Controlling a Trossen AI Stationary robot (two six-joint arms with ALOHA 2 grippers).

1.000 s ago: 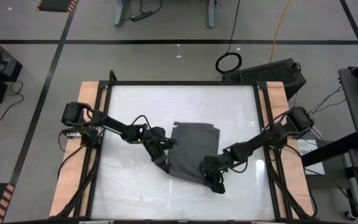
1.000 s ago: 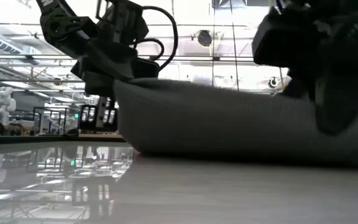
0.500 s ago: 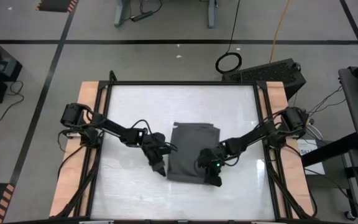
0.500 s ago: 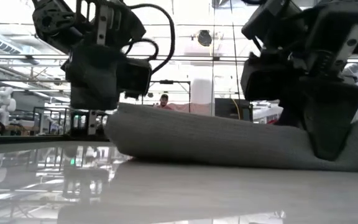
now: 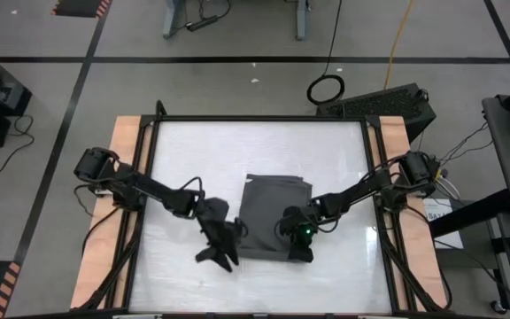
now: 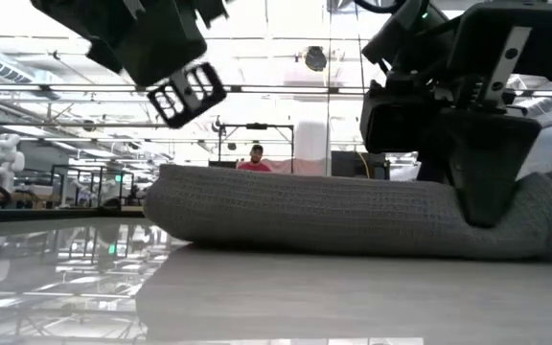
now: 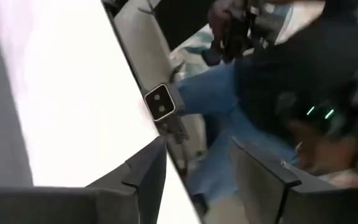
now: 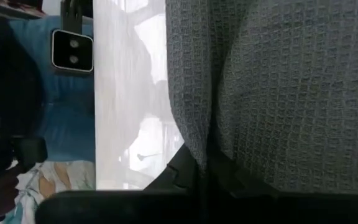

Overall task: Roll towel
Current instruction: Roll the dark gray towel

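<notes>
The dark grey towel (image 5: pixel 268 213) lies folded near the middle of the white table (image 5: pixel 193 159). Its thick rounded near edge (image 6: pixel 314 216) rests on the tabletop. My right gripper (image 5: pixel 299 251) is shut on the towel at its near right corner, and the cloth fills the right wrist view (image 8: pixel 278 87). My left gripper (image 5: pixel 222 257) hangs open just off the towel's near left corner. It is raised above the table (image 6: pixel 185 91) and has nothing between its fingers (image 7: pixel 197 180). My right gripper pinches the right end of the towel's near edge (image 8: pixel 199 152) between its two fingers, where the cloth bulges as a fold. The fingers (image 6: pixel 487 192) come from above, pointing down. The towel lies on the table, low and slack.
Wooden rails (image 5: pixel 127 151) run along the table's left and right sides. A square marker block (image 7: pixel 160 102) sits at the table's edge, with a person in jeans (image 7: pixel 229 106) just beyond it. There is bare tabletop to the left of the towel and beyond it.
My left gripper has opened and let go of the towel's near left corner, then risen and drawn back toward the table's near edge. My right gripper has shifted a little toward the far left. The towel's raised near edge has sunk onto the table.
</notes>
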